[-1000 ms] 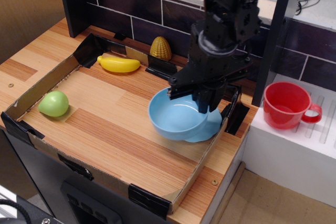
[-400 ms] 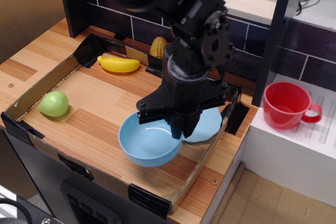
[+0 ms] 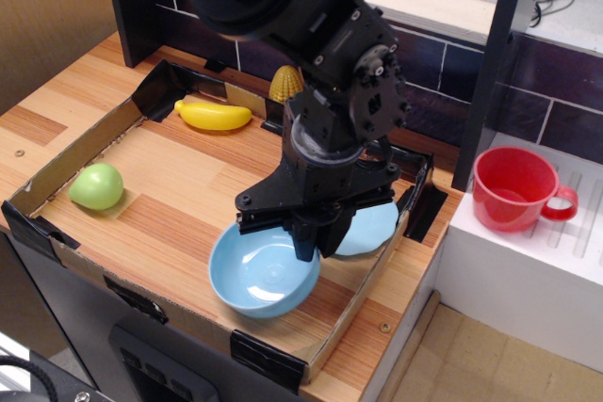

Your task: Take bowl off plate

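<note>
The light-blue bowl (image 3: 256,275) is near the front edge of the wooden tray, left of and in front of the flat light-blue plate (image 3: 372,228). The bowl is off the plate; I cannot tell if it rests on the tray floor or hangs just above it. My black gripper (image 3: 309,244) comes down from above and is shut on the bowl's far right rim. The arm hides most of the plate; only its right part shows.
A green ball (image 3: 96,185) lies at the tray's left, a yellow banana (image 3: 214,115) and a yellow corn cob (image 3: 287,87) at the back. A red handled cup (image 3: 516,188) stands on the white stand to the right. The tray's cardboard front wall (image 3: 268,360) is close to the bowl.
The gripper carried the bowl off the plate, leftwards and towards the front of the tray, and lowered it a little. The plate stayed in place.
</note>
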Robot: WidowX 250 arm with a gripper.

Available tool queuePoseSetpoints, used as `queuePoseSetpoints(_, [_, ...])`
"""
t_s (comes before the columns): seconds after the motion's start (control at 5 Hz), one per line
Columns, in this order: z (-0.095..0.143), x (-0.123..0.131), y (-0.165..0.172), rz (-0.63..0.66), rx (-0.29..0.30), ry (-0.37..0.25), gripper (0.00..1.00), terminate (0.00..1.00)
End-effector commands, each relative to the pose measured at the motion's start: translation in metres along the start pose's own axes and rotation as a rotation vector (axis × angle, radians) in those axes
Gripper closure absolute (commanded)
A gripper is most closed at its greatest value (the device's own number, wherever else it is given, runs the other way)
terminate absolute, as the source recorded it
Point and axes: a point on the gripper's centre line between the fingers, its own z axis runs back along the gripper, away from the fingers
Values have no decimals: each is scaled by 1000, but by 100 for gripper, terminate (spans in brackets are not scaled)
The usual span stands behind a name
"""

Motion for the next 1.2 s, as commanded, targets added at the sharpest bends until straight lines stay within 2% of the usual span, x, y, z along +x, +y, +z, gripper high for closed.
queuePoseSetpoints(0.0, [14, 5, -3, -1, -32, 3, 0, 0])
queuePoseSetpoints(0.4, [42, 13, -7, -29, -99, -13, 0, 0])
queuePoseSetpoints(0.8, [42, 13, -7, -29, -99, -13, 0, 0])
queuePoseSetpoints(1.0, [42, 13, -7, -29, -99, -13, 0, 100])
